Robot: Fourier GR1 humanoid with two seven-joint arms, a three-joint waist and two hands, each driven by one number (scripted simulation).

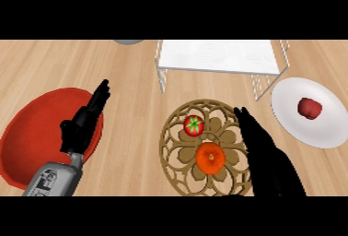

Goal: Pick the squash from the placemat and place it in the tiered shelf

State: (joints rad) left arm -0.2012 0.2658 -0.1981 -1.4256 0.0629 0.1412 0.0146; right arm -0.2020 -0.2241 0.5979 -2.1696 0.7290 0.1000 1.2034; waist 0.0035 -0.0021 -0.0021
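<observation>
The squash [211, 157] is the orange, rounded fruit on the near half of the brown lattice placemat [221, 131], in the middle of the desk [136, 115]. A tomato [194, 125] sits just beyond it on the same mat, close but not touching. Your right robot hand [263, 150] lies along the right edge of the placemat, just beside the squash, with its fingers stretched out straight toward the far side and nothing in its hold. Your left robot hand [81, 126] rests open, fingers up, over the right side of the red plate [34, 138] at the left, and it holds nothing either. Expect the squash to be stiff and hard-skinned, so it should not give under the fingers, and it is probably fairly light for its size. Its rind looks smooth and its shape is round, so it may slip or roll if you catch it off-centre. Take it around its widest part, with the thumb on one side and the fingers on the other, coming in from the right so that you stay clear of the tomato. The tiered shelf [217, 57] stands at the far side of the desk, beyond the placemat, with thin wire legs that you will want to avoid. The white plate [299, 133] at the right holds a small red item [309, 108] and is no part of this job.
</observation>
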